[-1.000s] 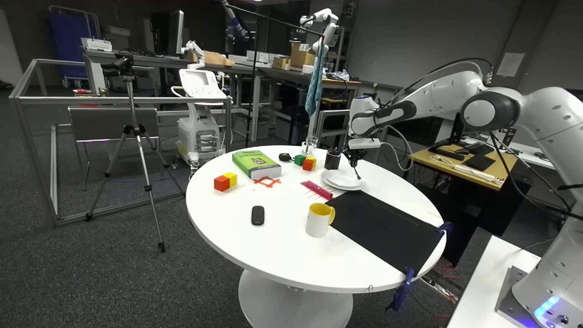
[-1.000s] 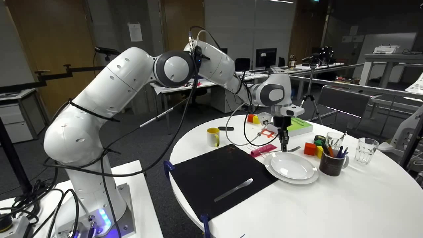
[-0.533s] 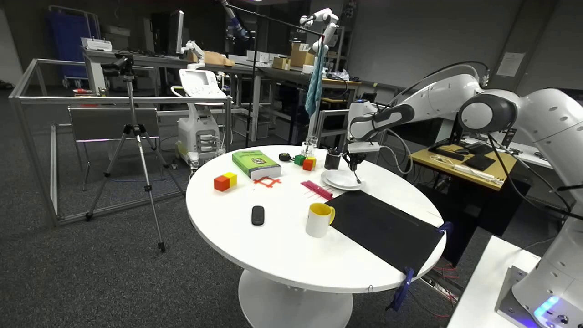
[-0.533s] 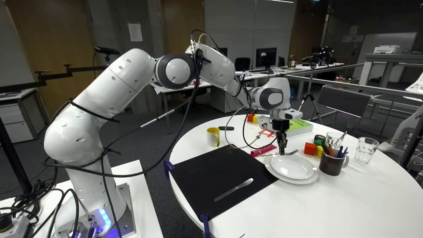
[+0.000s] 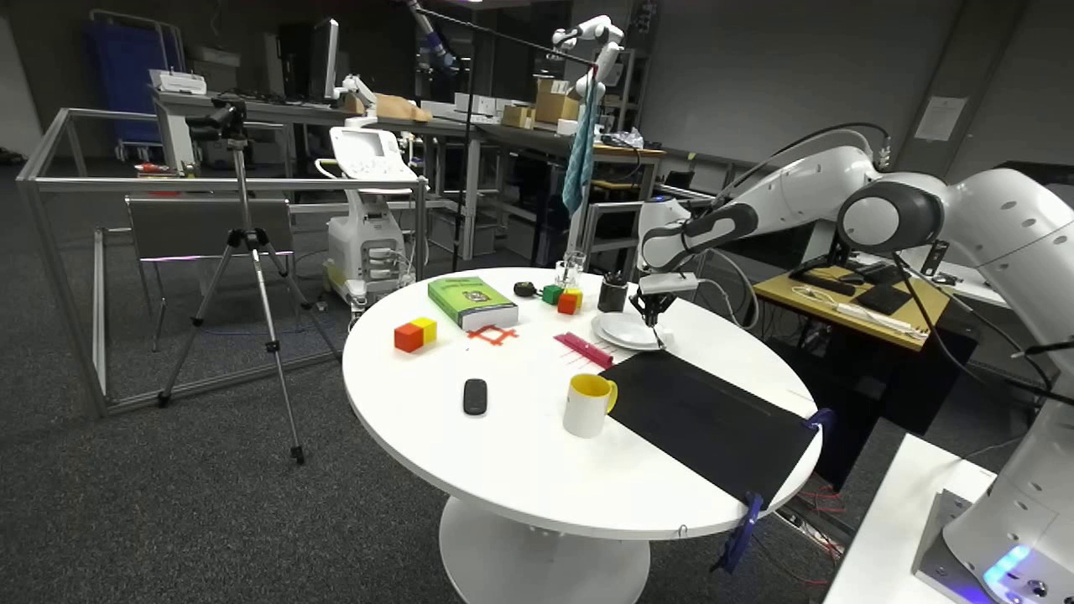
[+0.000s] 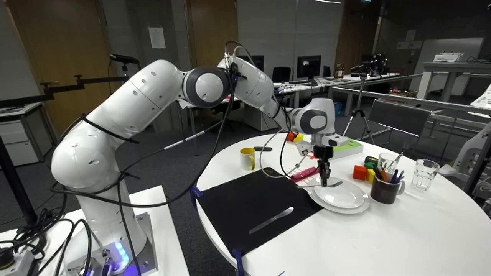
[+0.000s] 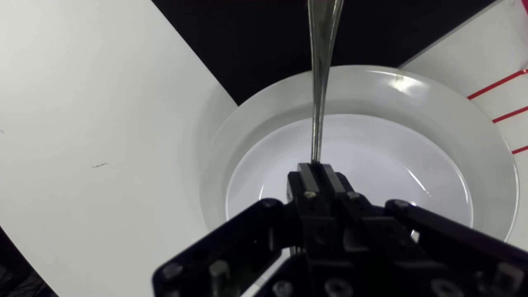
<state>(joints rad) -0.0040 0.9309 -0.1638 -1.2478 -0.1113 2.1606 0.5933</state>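
Observation:
My gripper (image 7: 315, 168) is shut on a metal fork (image 7: 321, 62), with the handle sticking out past the fingertips in the wrist view. In an exterior view the gripper (image 6: 324, 183) points down and the fork (image 6: 336, 184) lies about level across the fingertips. It is close above two stacked white plates (image 6: 362, 209), a smaller one on a larger one. I cannot tell whether the fork touches the plates. The plates also show in the wrist view (image 7: 493, 165) below the gripper, and in an exterior view (image 5: 602, 329) beneath the fingertips (image 5: 650, 321).
A black mat (image 6: 253, 199) bears a knife (image 6: 272, 220). Around the plates are a pink roll (image 6: 303, 174), a dark pen mug (image 6: 384, 191), coloured cubes (image 6: 360, 172) and glasses (image 6: 425, 174). A white-and-yellow mug (image 5: 585, 411), black device (image 5: 475, 397) and green book (image 5: 472, 302) stand farther off.
My gripper has moved down with the fork, closer to the plates. In an exterior view it has also shifted slightly to the left. The objects on the table have not moved.

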